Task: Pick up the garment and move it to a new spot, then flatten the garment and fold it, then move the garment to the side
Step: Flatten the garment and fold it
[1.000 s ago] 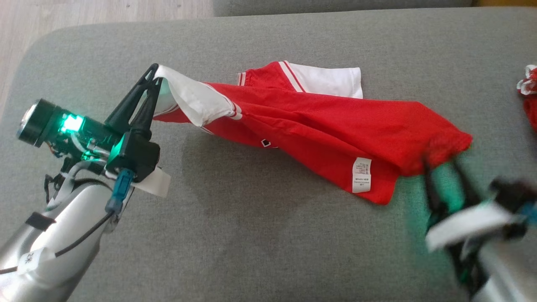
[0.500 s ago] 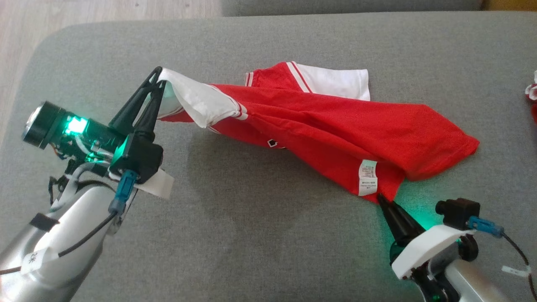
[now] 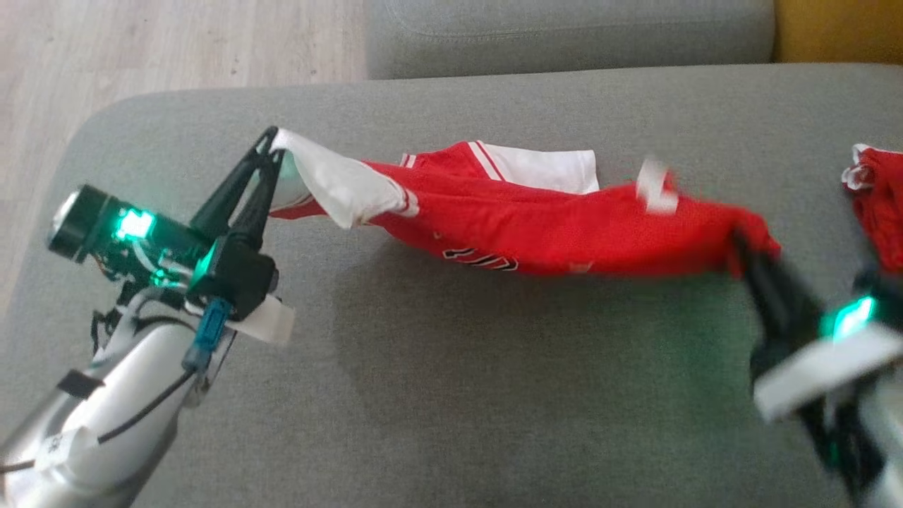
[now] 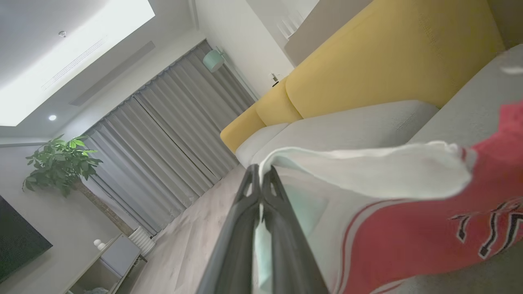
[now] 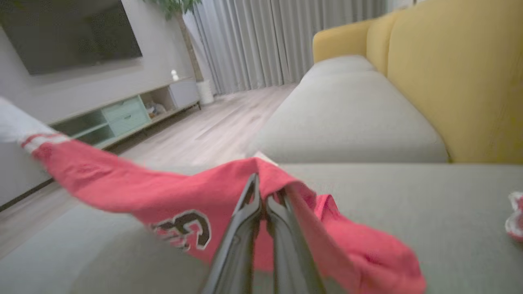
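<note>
Now that the right claw (image 3: 742, 245) has shut on the garment's (image 3: 564, 229) red end and lifted it, the garment hangs stretched above the grey cushion (image 3: 451, 395) between that claw and the left claw (image 3: 271, 141), clamped on the white sleeve (image 3: 331, 180), seemingly ready to carry.

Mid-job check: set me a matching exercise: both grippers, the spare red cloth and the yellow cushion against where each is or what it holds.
1 left gripper
2 right gripper
3 spare red cloth
4 yellow cushion

A lies at the right edge of the grey seat
B shut on the red end of the garment
C behind the seat, far right
D shut on the white sleeve

Pairs: 1-D, 2-B, 3-A, 4-C
</note>
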Robot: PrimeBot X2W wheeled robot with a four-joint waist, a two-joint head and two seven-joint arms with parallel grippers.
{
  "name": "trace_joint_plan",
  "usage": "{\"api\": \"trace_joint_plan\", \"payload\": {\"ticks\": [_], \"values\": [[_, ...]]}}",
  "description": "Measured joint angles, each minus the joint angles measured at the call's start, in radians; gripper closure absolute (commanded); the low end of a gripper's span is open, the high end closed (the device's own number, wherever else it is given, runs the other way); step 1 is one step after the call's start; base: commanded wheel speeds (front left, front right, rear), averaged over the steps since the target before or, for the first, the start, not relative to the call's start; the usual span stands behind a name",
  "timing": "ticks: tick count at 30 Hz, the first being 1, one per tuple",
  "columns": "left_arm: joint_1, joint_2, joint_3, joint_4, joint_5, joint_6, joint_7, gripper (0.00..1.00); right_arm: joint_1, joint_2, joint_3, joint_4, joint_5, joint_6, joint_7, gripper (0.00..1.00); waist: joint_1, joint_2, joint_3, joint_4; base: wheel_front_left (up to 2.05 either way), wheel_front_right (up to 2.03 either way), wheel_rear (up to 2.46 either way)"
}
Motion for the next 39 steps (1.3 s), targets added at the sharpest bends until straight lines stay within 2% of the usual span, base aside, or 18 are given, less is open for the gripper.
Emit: {"api": "trace_joint_plan", "payload": {"ticks": [5, 8, 9, 10, 22, 27, 34, 39], "values": [[0.045, 0.022, 0.004, -0.012, -0.012, 0.022, 0.002, 1.0, 0.333, 0.005, 0.004, -0.15, 0.015, 0.0, 0.104, 1.0, 0.0001, 0.0, 0.027, 0.0, 0.0, 0.0, 0.0], [0.058, 0.032, 0.006, -0.021, -0.012, 0.026, 0.004, 1.0, 0.428, 0.033, 0.052, -0.184, 0.05, 0.0, 0.166, 1.0, 0.0, -0.0001, 0.043, -0.01, 0.0, 0.0, 0.0], [0.058, 0.032, 0.006, -0.023, -0.013, 0.026, 0.006, 1.0, 0.437, 0.044, 0.064, -0.184, 0.061, 0.0, 0.181, 0.48, 0.0001, -0.0001, 0.046, -0.013, 0.0, 0.0, 0.0], [0.057, 0.033, 0.007, -0.024, -0.015, 0.026, 0.006, 1.0, 0.437, 0.048, 0.071, -0.183, 0.058, 0.0, 0.194, 0.0, 0.0001, 0.0, 0.049, -0.015, 0.0, 0.0, 0.0], [0.056, 0.038, 0.006, -0.032, -0.021, 0.033, 0.019, 1.0, 0.42, 0.019, -0.03, -0.231, 0.173, 0.0, 0.234, 0.0, 0.0, 0.0, 0.047, -0.009, 0.0, 0.0, 0.0], [0.054, 0.037, 0.001, -0.033, -0.021, 0.034, 0.019, 1.0, 0.319, 0.056, 0.026, -0.152, 0.286, 0.0, 0.255, 0.0, 0.0002, 0.0, 0.065, 0.0, 0.0, 0.0, 0.0], [0.042, 0.032, -0.008, -0.03, -0.021, 0.033, 0.019, 1.0, 0.212, 0.061, 0.123, 0.003, 0.335, 0.0, 0.24, 0.0, 0.0001, 0.0, 0.068, 0.015, 0.0, 0.0, 0.0], [0.016, 0.031, -0.008, -0.028, -0.021, 0.032, 0.019, 1.0, 0.188, 0.061, 0.189, 0.051, 0.376, 0.0, 0.203, 0.0, 0.0001, 0.0, 0.069, 0.022, 0.0, 0.0, 0.0]]}}
